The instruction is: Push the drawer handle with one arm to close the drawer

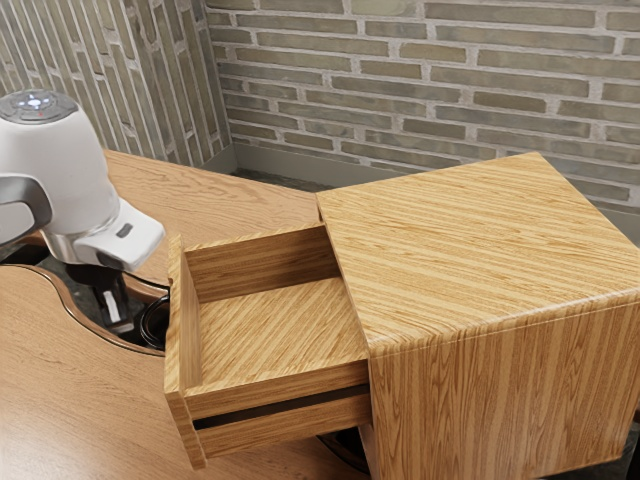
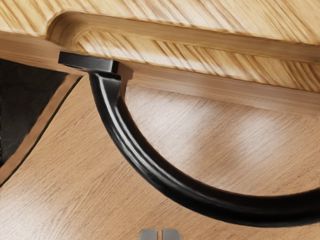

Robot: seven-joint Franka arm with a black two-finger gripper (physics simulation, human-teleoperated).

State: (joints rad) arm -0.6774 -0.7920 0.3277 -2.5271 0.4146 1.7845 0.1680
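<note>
The drawer (image 1: 280, 390) stands far out from the cabinet (image 1: 470, 250), so it is open. Its front is toward the exterior view's left, and the striped wooden floor inside can be seen from above. On this front is fixed the handle (image 2: 175, 187), a black shiny bar which is curved like a bow. In the wrist view, one end of it sits on a flat black block against the drawer, below a rounded groove in the front.

The gripper (image 1: 115, 318) is near the handle, on the side away from the drawer, and it points downward. Its two fingers are together, with a very narrow slit between the grey tips, and they hold nothing. In the wrist view some table surface is seen between the tips and the handle.

The arm (image 1: 70, 165) is white and comes in from the exterior view's left. The cabinet is of light wood with stripes, and it stands on the table (image 1: 80, 400). The table is also wooden, and it has a dark part (image 2: 25, 105) with a curved border. Behind them is a brick wall (image 1: 420, 90).
</note>
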